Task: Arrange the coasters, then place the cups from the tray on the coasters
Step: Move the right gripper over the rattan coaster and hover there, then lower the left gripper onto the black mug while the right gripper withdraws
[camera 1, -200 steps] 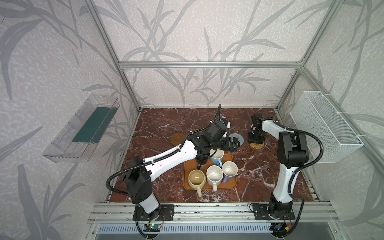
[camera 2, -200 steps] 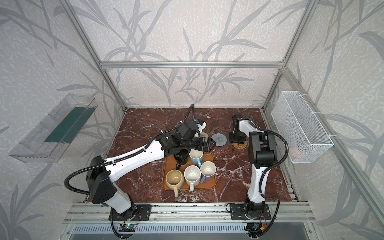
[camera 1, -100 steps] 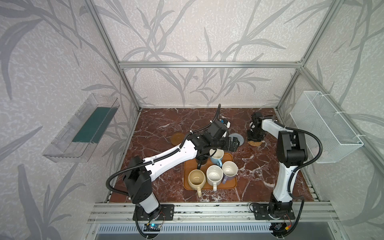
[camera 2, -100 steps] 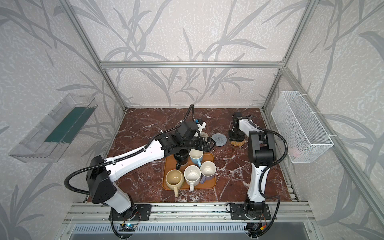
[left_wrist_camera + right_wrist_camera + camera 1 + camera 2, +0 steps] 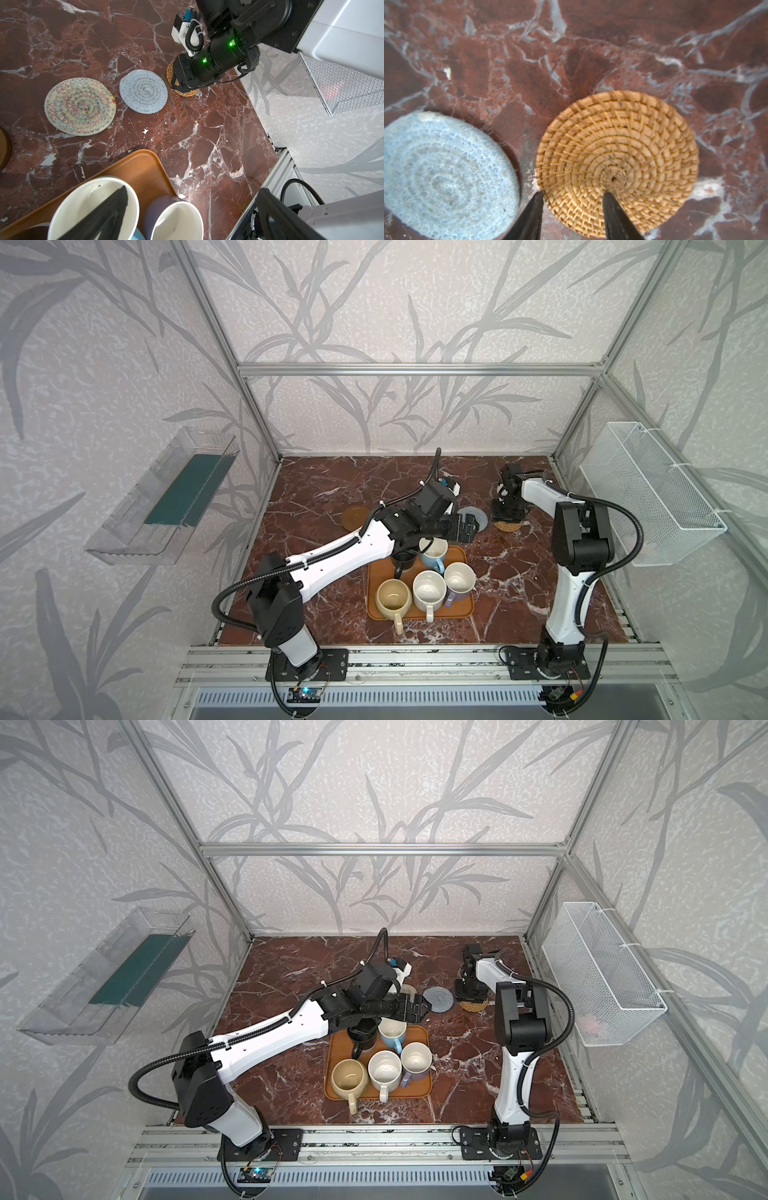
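Observation:
Five cups stand on the orange-brown tray (image 5: 465, 610): black (image 5: 403, 561), light blue (image 5: 433, 555), cream-yellow (image 5: 392, 599), white (image 5: 429, 593) and lavender (image 5: 459, 578). My left gripper (image 5: 193, 189) hangs wide open over the tray's far end, holding nothing. One finger is above the light blue cup (image 5: 83, 207), and the lavender cup (image 5: 176, 220) lies at the tray's right edge. The rattan coaster (image 5: 618, 162) lies flat beside the grey coaster (image 5: 446, 176). My right gripper (image 5: 573, 199) is open low over the rattan coaster's edge. A cream woven coaster (image 5: 80, 106) and a brown wooden coaster (image 5: 355, 517) lie further left.
A white wire basket (image 5: 648, 493) hangs on the right wall and a clear bin (image 5: 166, 497) on the left wall. The marble table (image 5: 519, 572) ends at an aluminium rail (image 5: 415, 655) at the front. My left arm (image 5: 332, 556) reaches across the tray's left side.
The rattan coaster and my right gripper have shifted slightly left toward the grey coaster, and the jaws are open as wide as before. The left arm has hardly moved.

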Controlling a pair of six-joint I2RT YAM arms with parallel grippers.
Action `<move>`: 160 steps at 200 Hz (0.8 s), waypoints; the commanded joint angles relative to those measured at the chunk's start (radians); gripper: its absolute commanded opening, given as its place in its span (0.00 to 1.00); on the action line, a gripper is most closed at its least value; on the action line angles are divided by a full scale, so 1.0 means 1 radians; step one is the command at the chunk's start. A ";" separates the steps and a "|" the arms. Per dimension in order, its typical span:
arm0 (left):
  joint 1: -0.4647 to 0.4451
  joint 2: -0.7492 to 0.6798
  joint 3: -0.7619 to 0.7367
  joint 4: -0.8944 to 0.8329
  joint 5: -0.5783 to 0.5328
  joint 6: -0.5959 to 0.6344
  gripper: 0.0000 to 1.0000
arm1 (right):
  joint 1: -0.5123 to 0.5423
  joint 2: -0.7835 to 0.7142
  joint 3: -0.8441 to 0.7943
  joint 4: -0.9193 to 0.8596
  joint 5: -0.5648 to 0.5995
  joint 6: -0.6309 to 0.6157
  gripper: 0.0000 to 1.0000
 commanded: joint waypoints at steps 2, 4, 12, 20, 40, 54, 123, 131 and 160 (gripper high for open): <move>0.011 -0.051 0.014 -0.011 -0.024 -0.003 0.99 | 0.005 -0.029 -0.019 -0.009 -0.012 0.002 0.52; 0.012 -0.053 0.014 -0.010 -0.023 -0.002 0.99 | 0.005 -0.032 -0.019 -0.009 -0.012 0.001 0.52; 0.014 -0.058 0.014 -0.014 -0.024 0.000 0.99 | 0.005 -0.048 -0.018 -0.012 -0.007 0.003 0.54; 0.017 -0.064 0.015 -0.020 -0.027 0.003 0.99 | 0.005 -0.063 -0.018 -0.013 0.000 0.004 0.56; 0.022 -0.085 0.009 -0.034 -0.037 0.008 0.99 | 0.007 -0.112 -0.024 -0.014 0.002 0.010 0.58; 0.026 -0.105 0.005 -0.058 -0.053 0.016 0.99 | 0.015 -0.160 -0.034 -0.012 0.002 0.012 0.59; 0.069 -0.311 -0.124 -0.237 -0.164 0.028 0.89 | 0.101 -0.540 -0.175 -0.007 -0.065 0.006 0.99; 0.078 -0.344 -0.154 -0.257 -0.177 0.026 0.87 | 0.113 -0.592 -0.202 -0.001 -0.096 0.010 0.99; 0.116 -0.451 -0.264 -0.325 -0.189 0.021 0.85 | 0.168 -0.764 -0.313 0.063 -0.206 0.038 0.99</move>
